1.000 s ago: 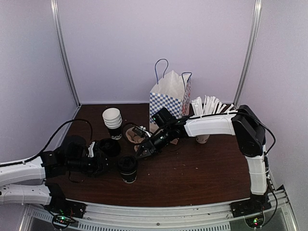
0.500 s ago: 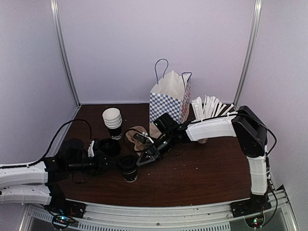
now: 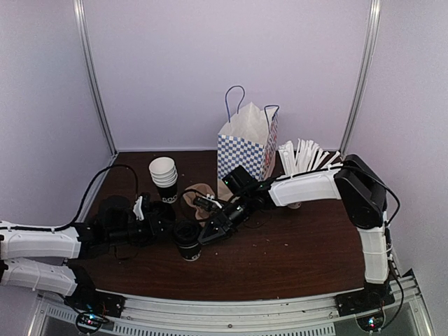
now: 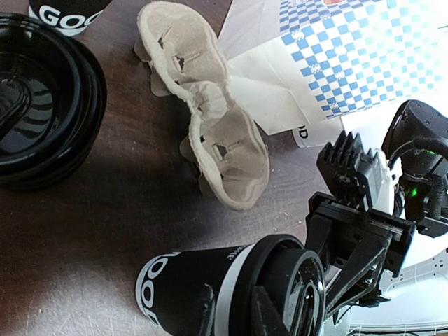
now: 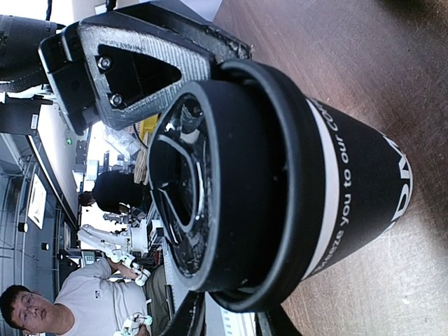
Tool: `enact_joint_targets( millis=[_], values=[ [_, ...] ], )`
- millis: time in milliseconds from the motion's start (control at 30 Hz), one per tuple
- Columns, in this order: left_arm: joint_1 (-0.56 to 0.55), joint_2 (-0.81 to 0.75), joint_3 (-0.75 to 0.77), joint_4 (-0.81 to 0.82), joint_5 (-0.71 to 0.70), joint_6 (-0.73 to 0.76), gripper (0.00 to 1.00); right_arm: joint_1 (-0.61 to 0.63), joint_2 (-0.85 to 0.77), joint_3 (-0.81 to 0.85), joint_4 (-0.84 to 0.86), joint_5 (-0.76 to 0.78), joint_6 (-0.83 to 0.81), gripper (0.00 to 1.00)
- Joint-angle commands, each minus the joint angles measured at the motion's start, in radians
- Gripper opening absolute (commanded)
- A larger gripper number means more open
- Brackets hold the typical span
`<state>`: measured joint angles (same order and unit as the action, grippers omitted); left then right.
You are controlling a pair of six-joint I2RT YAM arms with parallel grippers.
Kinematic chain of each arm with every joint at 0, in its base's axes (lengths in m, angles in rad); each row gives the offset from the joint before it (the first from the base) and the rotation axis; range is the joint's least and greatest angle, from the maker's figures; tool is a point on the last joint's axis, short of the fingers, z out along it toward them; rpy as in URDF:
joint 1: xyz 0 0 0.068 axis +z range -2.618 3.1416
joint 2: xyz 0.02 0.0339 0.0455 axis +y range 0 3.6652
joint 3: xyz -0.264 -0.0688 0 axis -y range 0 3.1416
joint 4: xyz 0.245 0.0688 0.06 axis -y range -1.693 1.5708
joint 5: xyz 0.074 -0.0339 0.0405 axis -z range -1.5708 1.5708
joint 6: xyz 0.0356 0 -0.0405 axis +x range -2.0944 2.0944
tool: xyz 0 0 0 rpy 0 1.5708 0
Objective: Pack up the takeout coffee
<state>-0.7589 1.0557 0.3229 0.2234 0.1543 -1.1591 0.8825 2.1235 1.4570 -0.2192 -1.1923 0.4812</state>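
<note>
The takeout coffee (image 3: 187, 242), a small black cup with pale print and a black lid, stands at the front middle of the table. It fills the bottom of the left wrist view (image 4: 210, 294) and most of the right wrist view (image 5: 294, 175). My left gripper (image 3: 170, 228) reaches it from the left, its fingertips (image 4: 203, 308) slightly apart over the cup's rim band, not clamping it. My right gripper (image 3: 206, 236) is at the lid from the right, jaws spread at the lid's edge (image 5: 231, 323). The blue checkered bag (image 3: 246, 148) stands behind.
A tan pulp cup carrier (image 3: 199, 196) lies between the cup and the bag (image 4: 364, 63), also in the left wrist view (image 4: 217, 140). A stack of lidless black cups (image 3: 164, 179) and a pile of black lids (image 4: 42, 105) sit at the left. White sticks (image 3: 302, 154) stand at the back right.
My left arm has swung right and farther in, now coming at the cup's top from the back left. My right gripper has moved only slightly, by the lid. The cup has stayed in place.
</note>
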Motion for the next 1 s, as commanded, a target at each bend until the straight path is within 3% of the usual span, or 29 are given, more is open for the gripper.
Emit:
enact_joint_targets(
  millis=[0, 167, 467, 700, 967],
  values=[
    [-0.026, 0.139, -0.110, -0.350, 0.023, 0.052, 0.18, -0.010, 0.064, -0.009, -0.026, 0.171, 0.019, 0.24],
    [-0.070, 0.194, -0.105, -0.315, -0.002, 0.053, 0.17, -0.011, 0.067, 0.007, 0.007, 0.147, 0.061, 0.29],
    [-0.109, 0.127, -0.076, -0.402, -0.038, 0.046, 0.16, -0.017, 0.004, -0.007, 0.032, 0.173, 0.081, 0.33],
    [-0.138, 0.032, -0.084, -0.477, -0.072, 0.019, 0.10, -0.018, 0.018, -0.008, 0.014, 0.221, 0.096, 0.31],
    [-0.140, 0.102, -0.100, -0.414, -0.062, 0.018, 0.03, 0.013, 0.098, 0.039, -0.101, 0.310, 0.066, 0.25]
  ],
)
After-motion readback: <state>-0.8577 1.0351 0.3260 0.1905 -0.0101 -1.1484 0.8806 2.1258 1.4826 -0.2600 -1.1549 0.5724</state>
